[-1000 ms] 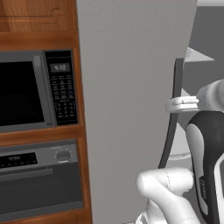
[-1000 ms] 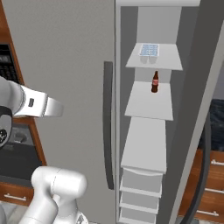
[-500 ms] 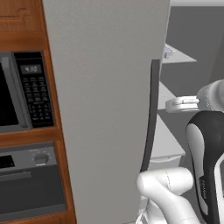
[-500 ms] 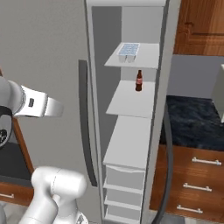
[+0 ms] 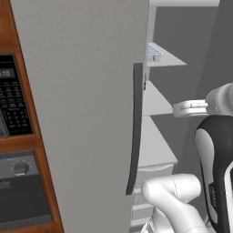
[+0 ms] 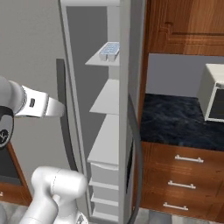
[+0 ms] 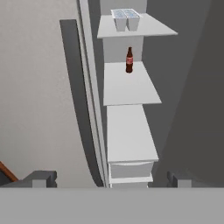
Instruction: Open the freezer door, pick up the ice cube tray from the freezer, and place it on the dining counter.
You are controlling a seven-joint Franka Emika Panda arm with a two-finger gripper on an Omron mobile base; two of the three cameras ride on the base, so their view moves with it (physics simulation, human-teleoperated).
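The freezer stands open, its grey interior stacked with pale shelves and drawers; the closed neighbouring door with its dark bar handle flanks the gap on the left in the hand view. The black marbled bench lies to the right. A brown bottle stands on the second shelf. The ice cube tray sits above, on the top shelf. The pincer is released, jaws wide, well short of the shelves.

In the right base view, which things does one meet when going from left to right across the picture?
Robot arm → dark bar handle → ice cube tray on the top freezer shelf → open freezer door seen edge-on → black marbled counter → white box.
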